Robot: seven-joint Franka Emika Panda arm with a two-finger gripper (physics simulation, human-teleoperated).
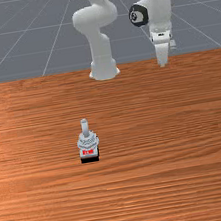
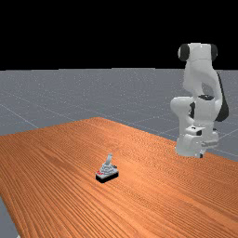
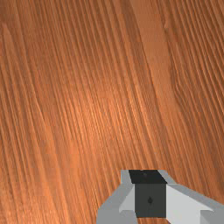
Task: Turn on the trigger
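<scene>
Gripper (image 3: 149,177) shut, its fingers together on nothing. Well apart, the trigger (image 1: 88,142) stands on the table (image 1: 168,174), left of the front view's middle, untouched. I judge nothing done; reaching and switching remain.

A table (image 1: 195,185) of orange-brown wood, its grain running crosswise, spans the front view from side to side up to the upper part of the frame. The grey trigger (image 1: 88,141) rests on it, left of the frame's middle and lower down — black underneath, stick pointing up, red marking low on it.
</scene>
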